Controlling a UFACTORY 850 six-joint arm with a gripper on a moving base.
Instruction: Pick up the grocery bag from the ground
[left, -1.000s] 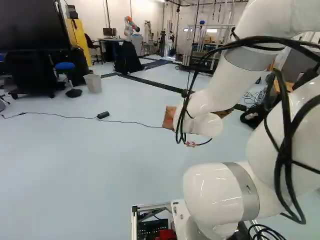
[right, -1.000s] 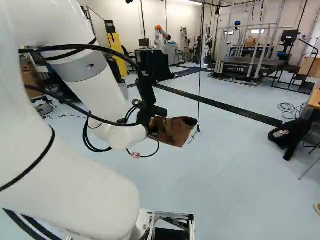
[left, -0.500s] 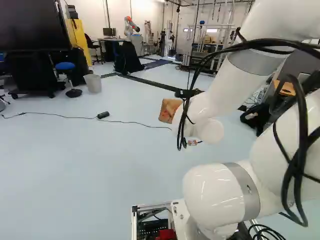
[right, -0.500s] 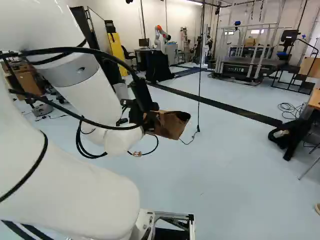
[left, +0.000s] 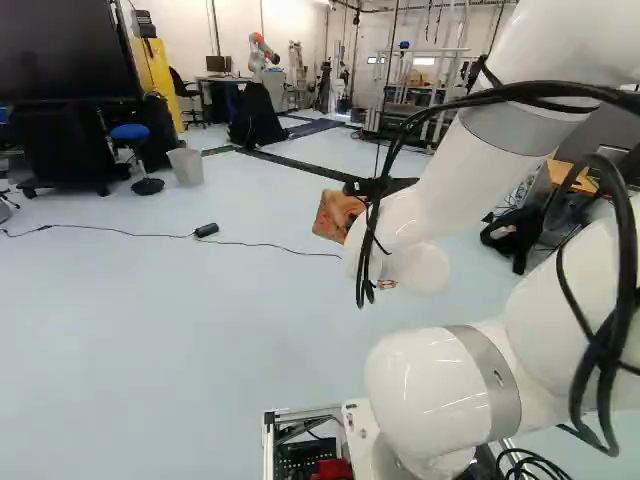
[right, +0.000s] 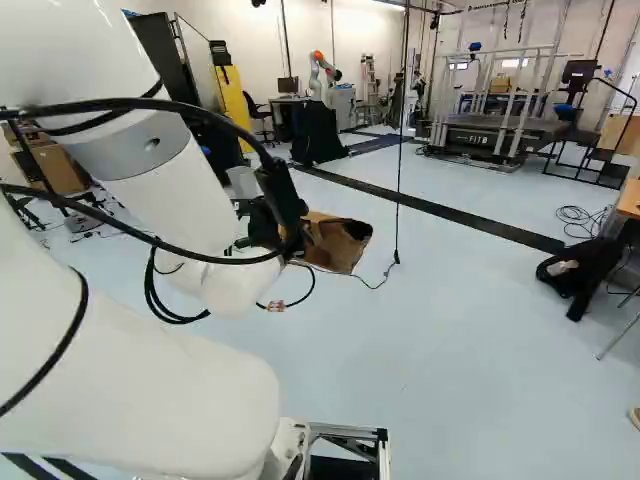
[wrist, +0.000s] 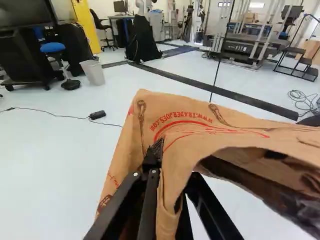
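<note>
In the right base view my gripper (right: 285, 222) is at the end of the arm, with the brown paper grocery bag (right: 337, 243) at its fingers, held up off the floor. In the left base view a part of the bag (left: 337, 214) shows beside the white wrist. Seen from the wrist, the gripper (wrist: 169, 192) is shut on the bag (wrist: 185, 117), a folded paper side pinched between its two fingers. The bag's open mouth faces sideways, and its twisted handles lie against the printed side. One fingertip is partly hidden by the paper.
A thin cable with a small black box (left: 206, 230) crosses the floor. A black cord (right: 398, 180) hangs just beyond the bag. A waste bin (left: 186, 166), a blue stool (left: 131, 133) and another robot (right: 322, 72) stand farther back. A black bag (right: 580, 270) lies at the right.
The arm has swung a little to the left and raised, carrying the bag with it and tilting it somewhat. The base has not moved.
</note>
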